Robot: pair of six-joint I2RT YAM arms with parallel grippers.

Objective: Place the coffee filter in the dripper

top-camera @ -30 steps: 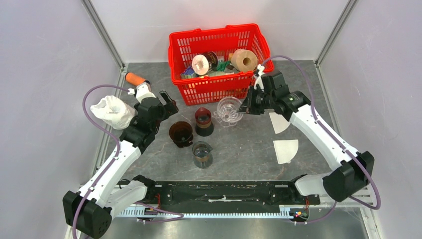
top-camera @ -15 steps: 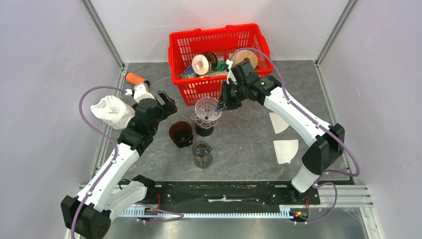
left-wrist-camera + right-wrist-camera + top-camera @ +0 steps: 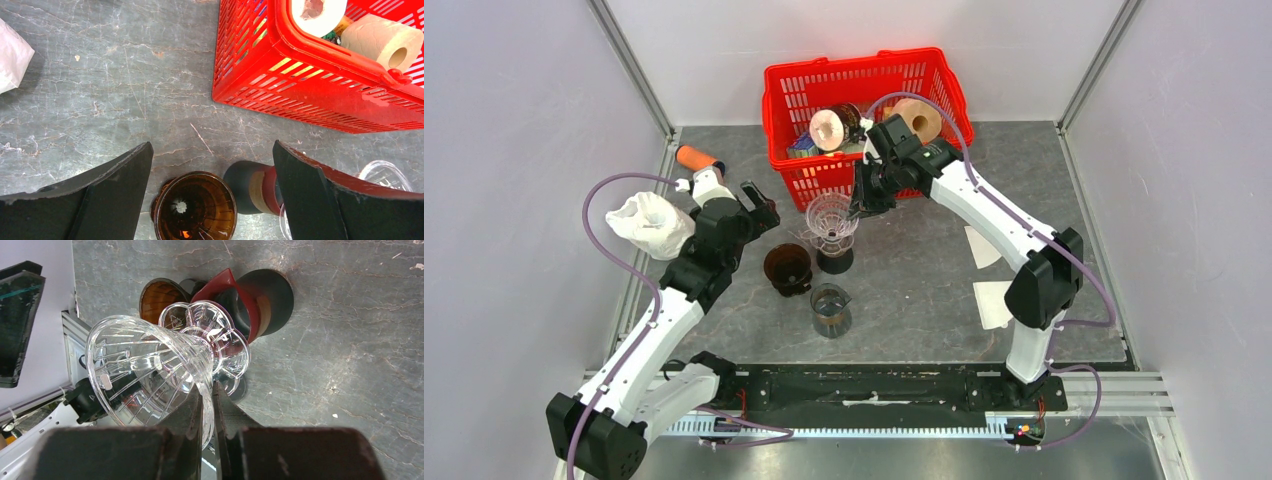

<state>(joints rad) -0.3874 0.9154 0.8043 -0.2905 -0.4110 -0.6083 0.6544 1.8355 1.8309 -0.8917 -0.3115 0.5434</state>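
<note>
While the right gripper [image 3: 208,407] pinches the handle of a clear ribbed plastic cone dripper [image 3: 150,372] between its nearly closed fingers [image 3: 189,415], the dripper hangs tilted, with its scalloped base over the red-lipped mouth of a black server with a tan band [image 3: 260,297]. Whether base and mouth touch cannot be told. The two white fan-shaped paper coffee filters [image 3: 980,250] [image 3: 990,305] lie flat on the grey stone-patterned table [image 3: 904,290], well apart from the dripper and on the inner side of the right arm, which partly covers both.

The left gripper [image 3: 212,190] hovers with its jaws spread wide and nothing between them, above an amber glass cone dripper [image 3: 195,212] that stands just beside the black server. A small glass beaker [image 3: 830,310] stands nearer the arm bases. A red plastic slotted basket [image 3: 864,175] holding paper rolls sits at the far side of the table. A crumpled white bag [image 3: 649,225] and an orange cylinder [image 3: 694,158] lie at the table's left edge.
</note>
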